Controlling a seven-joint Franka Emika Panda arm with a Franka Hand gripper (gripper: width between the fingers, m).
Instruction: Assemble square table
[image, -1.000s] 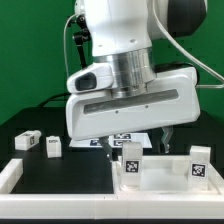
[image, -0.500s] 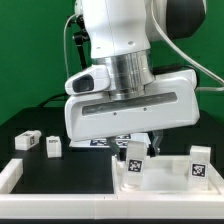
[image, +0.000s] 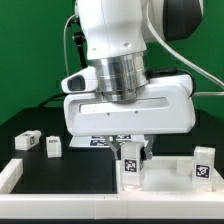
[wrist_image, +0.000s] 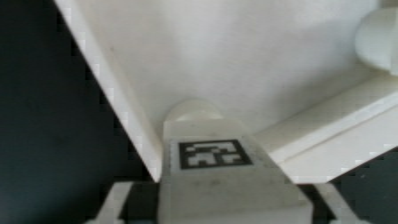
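Green cloth (image: 30, 70) hangs behind the scene and a black table (image: 75, 172) carries everything; the exterior view sits low and close. Toward 4 o'clock in that view lies the square slab (image: 165, 188), white, rimmed and recessed, its front wall facing the camera. At the slab's 9 o'clock end the gripped leg (image: 131, 168) stands upright with its black-and-white tag turned forward; the end effector (image: 133, 152) comes down over it and pinches it between two fingers, one on each flank. The wrist view shows the same leg filling the gap between the fingers, its tag sharp and the slab's pale surface spread beyond it; whether the leg's foot touches the slab cannot be told. At the slab's 3 o'clock end a second leg (image: 203, 165) stands upright, tag forward, well apart from the gripped one. Out at 9 o'clock two more legs rest on the table, the outer loose leg (image: 28, 141) just beside the inner loose leg (image: 53, 146), both well apart from the slab. A white bar (image: 12, 173) edges the table at 8 o'clock; the marker board (image: 106, 141) lies flat behind the slab, mostly hidden under the bulky white arm (image: 125, 60).
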